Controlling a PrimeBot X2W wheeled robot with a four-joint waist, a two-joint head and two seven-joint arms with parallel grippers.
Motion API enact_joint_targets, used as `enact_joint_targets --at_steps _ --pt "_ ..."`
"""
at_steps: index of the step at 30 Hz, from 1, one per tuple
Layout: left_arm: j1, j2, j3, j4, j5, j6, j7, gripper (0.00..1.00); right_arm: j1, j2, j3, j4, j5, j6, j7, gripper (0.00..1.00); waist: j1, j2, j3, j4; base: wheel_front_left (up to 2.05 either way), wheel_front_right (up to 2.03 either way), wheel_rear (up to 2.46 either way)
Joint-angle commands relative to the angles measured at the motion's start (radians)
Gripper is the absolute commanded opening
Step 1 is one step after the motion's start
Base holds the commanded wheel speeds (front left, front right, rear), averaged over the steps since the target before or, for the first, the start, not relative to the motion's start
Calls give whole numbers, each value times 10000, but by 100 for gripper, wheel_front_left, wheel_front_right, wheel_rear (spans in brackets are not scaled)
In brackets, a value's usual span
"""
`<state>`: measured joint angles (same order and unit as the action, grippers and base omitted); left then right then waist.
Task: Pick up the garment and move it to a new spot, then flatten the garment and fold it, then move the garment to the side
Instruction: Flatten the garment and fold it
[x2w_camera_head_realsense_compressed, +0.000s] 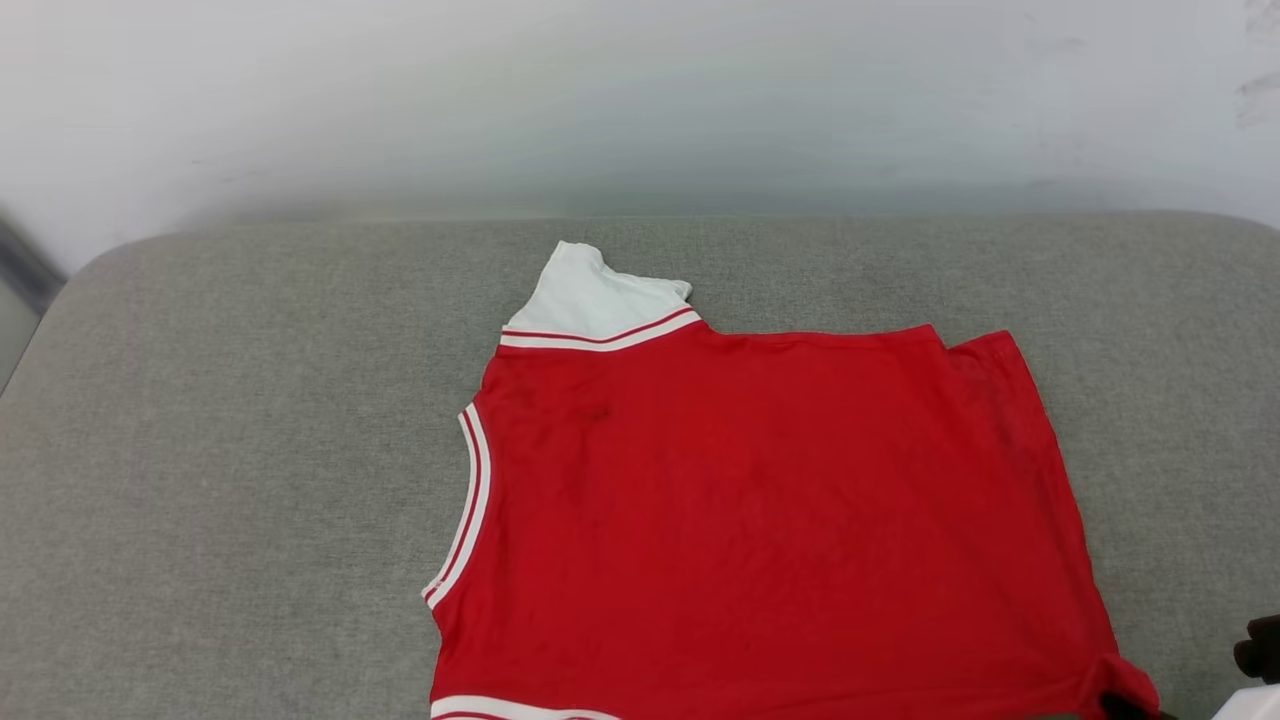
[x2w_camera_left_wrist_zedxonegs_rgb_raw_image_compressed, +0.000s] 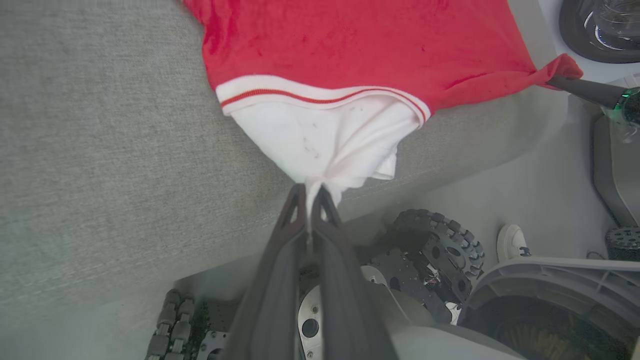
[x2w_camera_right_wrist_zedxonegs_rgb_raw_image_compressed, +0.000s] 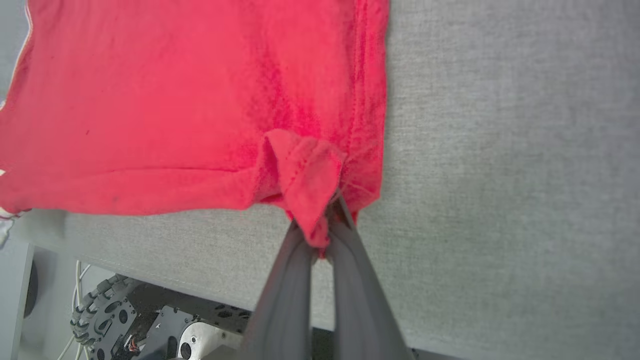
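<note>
Head view: The garment (x2w_camera_head_realsense_compressed: 760, 500) lies flat on the gray pad (x2w_camera_head_realsense_compressed: 250, 450), plain red side up, a bit to the right. 1 white sleeve (x2w_camera_head_realsense_compressed: 590, 295) sticks out on the far side. The right gripper (x2w_camera_head_realsense_compressed: 1120, 705) pinches the near right corner.

Left wrist view: The left gripper (x2w_camera_left_wrist_zedxonegs_rgb_raw_image_compressed: 310, 195) has its 2 fingers squeezed tight on the other white sleeve (x2w_camera_left_wrist_zedxonegs_rgb_raw_image_compressed: 325, 135), at the near edge of the pad.

Right wrist view: The right gripper is squeezed tight on a bunched red corner (x2w_camera_right_wrist_zedxonegs_rgb_raw_image_compressed: 305, 180) of the garment.

Head looks down, wrists close, sharing garment (x2w_camera_head_realsense_compressed: 760, 520)
</note>
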<state>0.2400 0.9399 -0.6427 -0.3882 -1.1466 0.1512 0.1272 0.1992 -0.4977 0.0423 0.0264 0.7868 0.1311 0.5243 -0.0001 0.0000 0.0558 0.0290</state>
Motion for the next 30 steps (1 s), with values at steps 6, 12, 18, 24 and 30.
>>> enact_joint_targets --at_steps 6,12,18,24,30 --pt "-544 -30 524 -152 59 -239 -487 0 -87 607 -675 -848 -208 -7 409 0 1 0 282 -85 0 0 0" --pt "-1508 -120 1146 122 401 -380 -963 0 -709 920 -1038 -1430 -245 -6 816 0 1 0 921 -132 0 0 0" --pt "-2723 -246 1208 675 852 -596 -713 0 -1652 1061 -996 -1420 -714 -6 1174 0 1 0 1744 -184 0 0 0" --pt "-3748 -542 1092 1401 1212 -766 -429 0 -2401 1150 -946 -1040 -1162 -6 1251 0 1 0 2303 -233 0 0 0" --pt "-4852 -949 749 2399 1651 -1025 6 0 -2995 1269 -864 -571 -1574 -6 1308 0 1 0 2739 -290 0 0 0"
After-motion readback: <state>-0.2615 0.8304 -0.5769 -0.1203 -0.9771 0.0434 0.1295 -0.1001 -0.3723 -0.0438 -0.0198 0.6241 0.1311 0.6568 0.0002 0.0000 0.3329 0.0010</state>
